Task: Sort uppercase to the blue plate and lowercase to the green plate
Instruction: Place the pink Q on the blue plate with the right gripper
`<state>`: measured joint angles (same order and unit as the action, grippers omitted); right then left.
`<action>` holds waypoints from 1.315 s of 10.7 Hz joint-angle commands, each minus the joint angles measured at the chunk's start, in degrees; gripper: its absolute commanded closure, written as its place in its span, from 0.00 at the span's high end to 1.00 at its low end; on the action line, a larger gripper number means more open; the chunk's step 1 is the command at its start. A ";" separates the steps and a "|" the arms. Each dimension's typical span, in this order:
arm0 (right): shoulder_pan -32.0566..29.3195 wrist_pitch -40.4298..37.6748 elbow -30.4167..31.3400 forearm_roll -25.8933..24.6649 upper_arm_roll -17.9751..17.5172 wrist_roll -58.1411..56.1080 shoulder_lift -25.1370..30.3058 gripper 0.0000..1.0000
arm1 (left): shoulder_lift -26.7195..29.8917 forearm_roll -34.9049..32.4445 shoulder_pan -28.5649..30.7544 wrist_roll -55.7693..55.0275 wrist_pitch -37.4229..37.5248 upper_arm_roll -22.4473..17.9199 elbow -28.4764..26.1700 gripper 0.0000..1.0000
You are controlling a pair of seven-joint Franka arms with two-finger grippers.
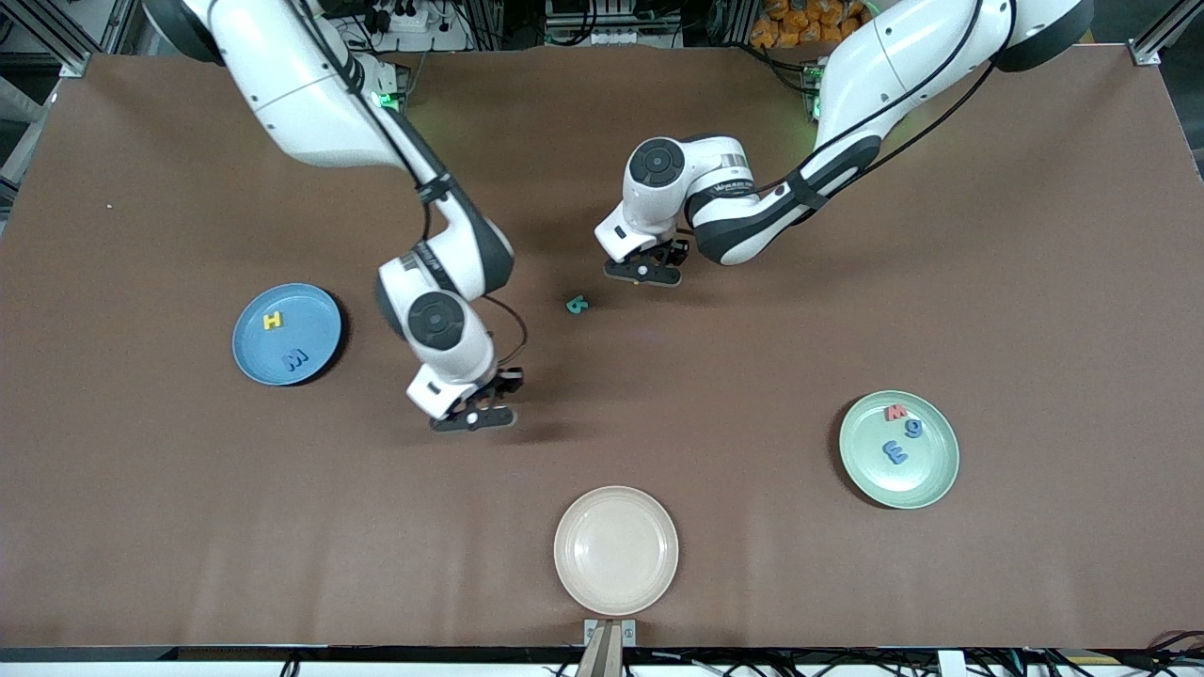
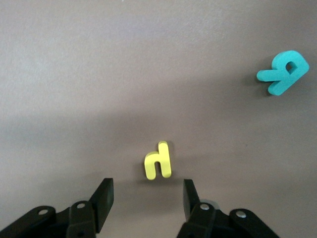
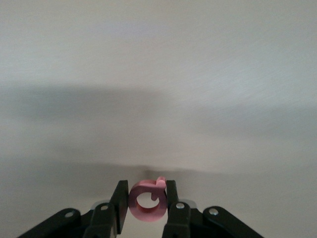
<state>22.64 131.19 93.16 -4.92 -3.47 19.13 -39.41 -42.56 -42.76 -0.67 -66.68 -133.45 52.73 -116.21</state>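
My right gripper (image 1: 473,415) (image 3: 147,199) is shut on the red Q (image 3: 147,201) and holds it over bare table between the blue plate (image 1: 312,308) and the table's middle. The blue plate holds the yellow H (image 1: 273,321) and the blue W (image 1: 295,358). My left gripper (image 1: 644,272) (image 2: 147,198) is open over the tiny yellow letter (image 2: 158,161), which is hidden in the front view. The teal letter (image 1: 577,304) (image 2: 283,73) lies on the table close by. The green plate (image 1: 933,473) holds the red m (image 1: 895,412), the blue g-like letter (image 1: 913,428) and the blue e (image 1: 895,452).
A beige plate (image 1: 616,550) with nothing on it sits at the table's edge nearest the front camera. Both arms reach in over the middle of the brown table.
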 commanded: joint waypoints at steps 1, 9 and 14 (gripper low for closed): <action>-6.79 -0.41 7.88 -0.26 -0.49 -13.88 6.77 0.28 | -1.47 -4.78 -0.30 0.32 -0.67 0.36 0.01 0.64; -14.72 -8.32 28.55 8.53 11.90 -52.25 23.84 0.30 | -3.31 -5.14 -0.83 0.76 -2.77 -0.78 0.81 0.59; -15.87 -1.38 38.05 8.53 14.63 -55.61 24.73 0.55 | -3.67 -4.53 -0.83 -0.29 -3.40 -1.05 0.81 0.47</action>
<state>7.84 128.26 128.38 2.78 11.50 -34.95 -16.30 -45.80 -46.30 -1.47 -66.32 -136.20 51.72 -115.84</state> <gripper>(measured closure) 0.595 0.463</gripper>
